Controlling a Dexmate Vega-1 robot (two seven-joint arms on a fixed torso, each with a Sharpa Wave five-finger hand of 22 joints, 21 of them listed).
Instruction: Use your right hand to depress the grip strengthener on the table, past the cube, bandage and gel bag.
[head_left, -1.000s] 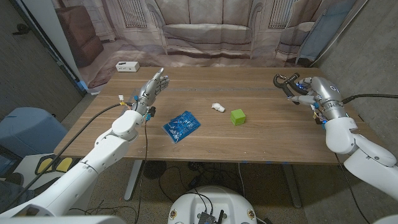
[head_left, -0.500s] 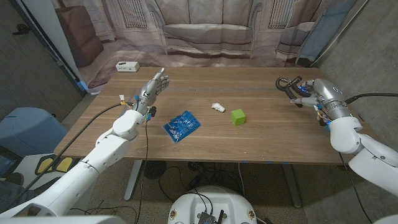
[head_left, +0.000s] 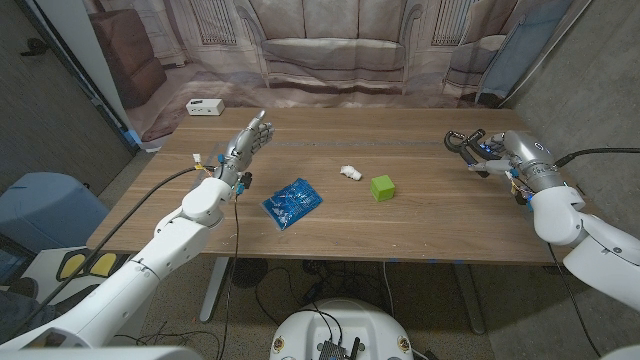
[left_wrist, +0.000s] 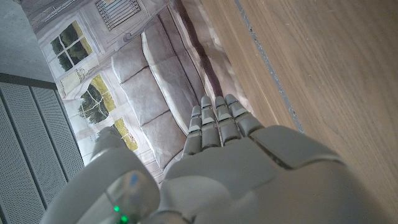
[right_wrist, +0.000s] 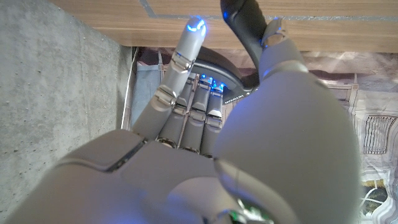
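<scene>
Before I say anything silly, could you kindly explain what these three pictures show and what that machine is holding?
It is a two-armed robot standing at a wooden table. The wide picture looks down from its head; the other two come from cameras on its wrists, looking along each hand. On the table lie a blue gel bag, a small white bandage and a green cube. The right hand has its fingers curled around a black grip strengthener at the far right. The left hand holds nothing, fingers stretched out together.
</scene>
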